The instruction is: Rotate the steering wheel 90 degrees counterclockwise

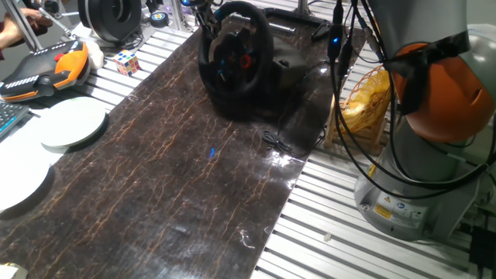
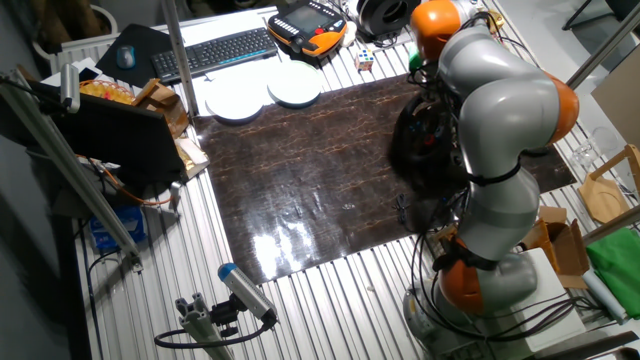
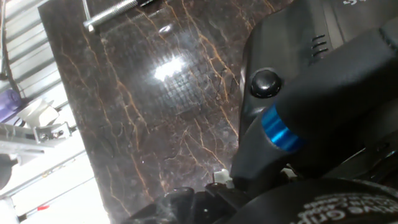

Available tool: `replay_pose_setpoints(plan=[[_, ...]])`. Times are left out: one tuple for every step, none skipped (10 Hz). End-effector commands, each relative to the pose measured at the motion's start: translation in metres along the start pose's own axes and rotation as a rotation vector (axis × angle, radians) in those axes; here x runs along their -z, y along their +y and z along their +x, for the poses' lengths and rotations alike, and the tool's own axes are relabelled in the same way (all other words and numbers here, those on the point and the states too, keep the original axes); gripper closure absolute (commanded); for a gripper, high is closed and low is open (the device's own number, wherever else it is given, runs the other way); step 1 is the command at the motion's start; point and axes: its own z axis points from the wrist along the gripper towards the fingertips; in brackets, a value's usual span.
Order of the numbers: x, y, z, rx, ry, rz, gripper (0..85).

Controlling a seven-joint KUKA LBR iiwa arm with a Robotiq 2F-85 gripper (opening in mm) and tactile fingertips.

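Observation:
The steering wheel (image 1: 236, 58) is a black racing wheel with a thick rim, standing on its black base at the far end of the dark marble-patterned mat (image 1: 178, 170). My gripper (image 1: 207, 19) comes down from above onto the rim's upper left and looks closed on it. In the hand view the rim fills the right side, with a blue stripe (image 3: 281, 132) on it and a round knob (image 3: 265, 83) on the base behind; my fingertips are hard to make out. In the other fixed view my arm hides only the wheel's right part.
A thin cable (image 1: 275, 143) lies on the mat in front of the wheel. Left of the mat are two white plates (image 1: 74, 124), a Rubik's cube (image 1: 128, 62), an orange-black pendant (image 1: 46, 70) and a black ring device (image 1: 112, 17). A yellow bag (image 1: 368, 108) sits by my base (image 1: 418, 186).

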Motion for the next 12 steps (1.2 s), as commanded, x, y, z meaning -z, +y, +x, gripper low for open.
replay_pose_setpoints(plan=[[0.000,0.000,0.000,-0.008,0.004,-0.007,27.0],[-0.001,0.000,0.000,-0.013,0.010,-0.009,9.3],[-0.001,0.000,-0.001,-0.019,0.011,-0.010,0.0],[0.000,0.001,-0.001,-0.022,0.011,-0.010,0.0],[0.000,0.001,-0.001,-0.028,0.005,-0.008,0.0],[0.003,0.002,-0.003,-0.036,-0.008,-0.007,0.0],[0.007,0.005,-0.006,-0.049,-0.024,-0.001,0.0],[0.011,0.009,-0.010,-0.066,-0.046,0.004,0.0],[0.015,0.010,-0.016,-0.085,-0.078,-0.004,0.0],[0.020,0.009,-0.023,-0.112,-0.116,-0.014,0.0],[0.027,0.009,-0.031,-0.151,-0.147,-0.017,0.0],[0.035,0.009,-0.036,-0.193,-0.190,-0.023,0.0]])
